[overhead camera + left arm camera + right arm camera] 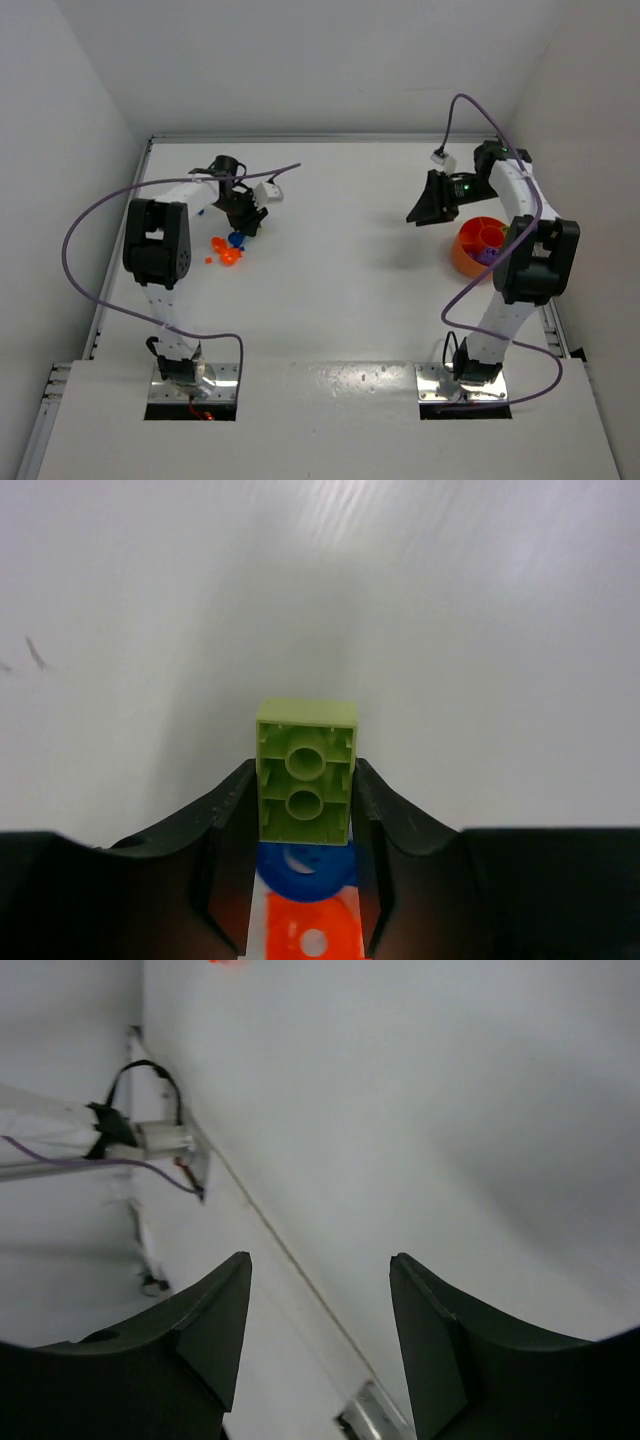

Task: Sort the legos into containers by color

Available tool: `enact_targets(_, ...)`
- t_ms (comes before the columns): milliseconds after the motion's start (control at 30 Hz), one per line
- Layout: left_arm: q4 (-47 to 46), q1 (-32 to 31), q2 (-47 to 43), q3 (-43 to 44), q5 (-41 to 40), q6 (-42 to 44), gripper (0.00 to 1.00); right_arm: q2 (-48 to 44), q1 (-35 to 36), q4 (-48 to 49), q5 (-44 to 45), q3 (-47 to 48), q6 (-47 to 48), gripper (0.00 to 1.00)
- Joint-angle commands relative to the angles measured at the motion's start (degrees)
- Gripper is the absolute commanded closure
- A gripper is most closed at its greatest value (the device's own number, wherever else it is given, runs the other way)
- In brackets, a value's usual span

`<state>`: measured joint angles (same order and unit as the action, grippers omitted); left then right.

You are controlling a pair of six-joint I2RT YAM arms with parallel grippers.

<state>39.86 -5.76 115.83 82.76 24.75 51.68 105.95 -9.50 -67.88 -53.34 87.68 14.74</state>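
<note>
Left wrist view: left gripper (305,772) squeezes a green lego (305,748) on both sides.
On the table beyond it: a blue lego (305,865) and an orange lego (285,930).
Other arm: right gripper (320,1272) is open and holds nothing.
Container: orange tub (466,258) sits on the table (340,285), right side, near the right gripper.

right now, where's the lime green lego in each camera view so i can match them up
top external: partly visible; at the left pincer's fingertips, far left of the table.
left wrist: lime green lego at centre, between the pincer's fingers, underside toward the camera.
right wrist: not in it.
shared landmark: the blue lego next to the orange legos, seen in the top and left wrist views.
</note>
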Motion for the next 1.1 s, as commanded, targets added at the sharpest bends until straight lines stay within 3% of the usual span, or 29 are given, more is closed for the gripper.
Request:
enact_targets(0,-1.96,-6.08,-13.13,-3.02,9.59,-5.68,0.73,0.13,2.72,8.17,-13.61,-2.42,-11.02,0.42)
enact_targets(233,-15.41,-21.98,-25.29,-9.89,7.69,-23.54,0.73,3.12,6.32,6.7,-18.28,-1.1,-12.44,0.36)
enact_targets(467,-16.57,-32.28,-23.73,-4.29,6.45,-30.76,0.73,1.36,10.98,9.69,-18.47,-2.69,-14.83,0.29)
enact_targets(833,-16.57,-35.9,-21.26,0.56,3.72,-32.61,0.73,-2.94,16.44,11.45,-14.51,-6.64,-14.83,0.28)
enact_targets(1067,-16.57,-37.66,-21.26,1.09,3.2,-33.14,0.73,-1.19,18.89,11.45,-13.28,-4.1,-14.83,0.28)
